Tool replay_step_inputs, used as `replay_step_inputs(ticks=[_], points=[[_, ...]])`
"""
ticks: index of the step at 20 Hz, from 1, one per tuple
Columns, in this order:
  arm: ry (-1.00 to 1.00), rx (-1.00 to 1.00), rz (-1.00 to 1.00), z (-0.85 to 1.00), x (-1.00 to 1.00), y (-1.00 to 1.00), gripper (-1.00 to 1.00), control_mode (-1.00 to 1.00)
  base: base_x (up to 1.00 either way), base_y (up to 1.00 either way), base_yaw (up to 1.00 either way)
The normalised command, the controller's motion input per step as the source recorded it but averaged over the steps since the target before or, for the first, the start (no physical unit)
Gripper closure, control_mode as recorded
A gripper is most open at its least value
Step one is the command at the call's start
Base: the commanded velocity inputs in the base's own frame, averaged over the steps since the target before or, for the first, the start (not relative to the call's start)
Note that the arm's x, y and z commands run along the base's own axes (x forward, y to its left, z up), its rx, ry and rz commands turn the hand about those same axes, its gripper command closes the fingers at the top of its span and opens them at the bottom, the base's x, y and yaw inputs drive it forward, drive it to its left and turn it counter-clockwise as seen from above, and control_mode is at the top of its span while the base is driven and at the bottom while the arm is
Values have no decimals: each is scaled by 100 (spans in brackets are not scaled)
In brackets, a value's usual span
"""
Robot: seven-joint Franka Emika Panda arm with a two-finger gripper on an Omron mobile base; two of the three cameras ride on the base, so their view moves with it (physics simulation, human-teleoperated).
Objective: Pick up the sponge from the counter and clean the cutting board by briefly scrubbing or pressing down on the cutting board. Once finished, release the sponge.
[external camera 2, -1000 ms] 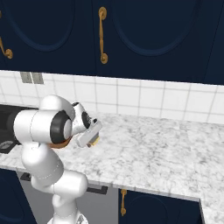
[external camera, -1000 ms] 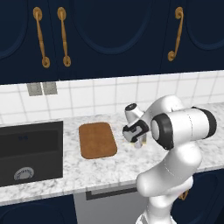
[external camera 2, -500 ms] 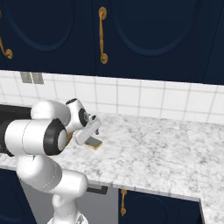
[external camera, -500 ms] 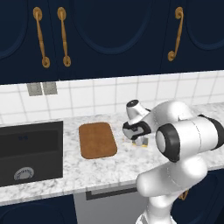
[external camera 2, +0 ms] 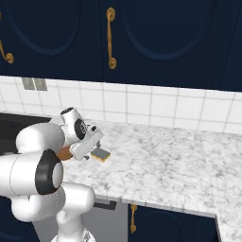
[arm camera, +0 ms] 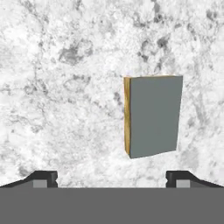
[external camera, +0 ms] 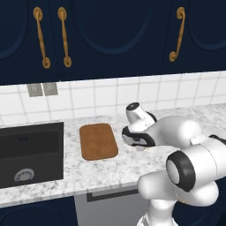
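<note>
Left base view: the flat brown wooden cutting board [external camera: 98, 141] lies on the speckled white-and-grey marble counter [external camera: 66, 176], just right of the black sink basin [external camera: 30, 152].

Right base view: the two-finger gripper [external camera 2: 92, 150] hangs over the small yellow sponge with a grey scouring top [external camera 2: 101, 154].

Hand view: the sponge [arm camera: 153, 115] lies free on the counter [arm camera: 61, 87], fingertips [arm camera: 43, 177] spread wide.

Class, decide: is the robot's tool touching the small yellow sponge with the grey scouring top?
Apart. In the hand view, the sponge lies on the speckled marble counter with bare counter between it and both open fingertips of the tool.
</note>
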Motion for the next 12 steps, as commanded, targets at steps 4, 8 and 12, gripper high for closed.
replay_step_inputs(ticks=[4, 8, 12], points=[[-14, -5, 0, 52, -15, 34, -100, -100, 0, 0, 0], [-18, -4, 1, 35, -2, 19, -100, -100, 0, 0, 0], [-16, -2, 0, 32, -4, 22, -100, -100, 0, 0, 0]])
